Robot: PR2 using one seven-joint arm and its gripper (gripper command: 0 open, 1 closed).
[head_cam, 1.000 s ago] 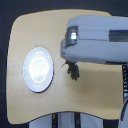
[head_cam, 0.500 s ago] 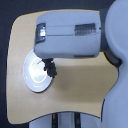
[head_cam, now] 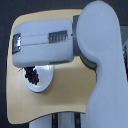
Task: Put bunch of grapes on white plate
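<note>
In the exterior view, the robot's bulky grey-white arm (head_cam: 55, 42) reaches in from the view's right across a tan table (head_cam: 70, 92) and covers much of it. Below the forearm, the white plate (head_cam: 44, 84) shows only in part, its upper portion hidden by the arm. The bunch of grapes (head_cam: 33, 75), a dark cluster, sits over the plate's left part, just under the arm. The gripper itself is hidden beneath the forearm, so I cannot tell how its jaws stand or whether they pinch the grapes.
</note>
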